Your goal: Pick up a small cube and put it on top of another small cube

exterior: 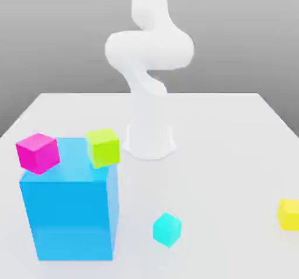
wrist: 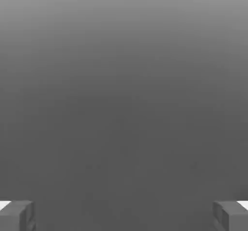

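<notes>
Gripper (wrist: 124,215) spread wide, nothing held — approach not yet begun. Small cyan cube (exterior: 167,229) sits on the bench (exterior: 233,155) (just beside the big blue block (exterior: 70,207)); next: descend over it.

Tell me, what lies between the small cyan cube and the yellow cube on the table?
Nothing: in the exterior view, bare white table separates the small cyan cube from the yellow cube.

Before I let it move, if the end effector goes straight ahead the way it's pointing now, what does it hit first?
Probably nothing: past the open end effector the hand view has plain grey and no object, though depth is unclear.
</notes>
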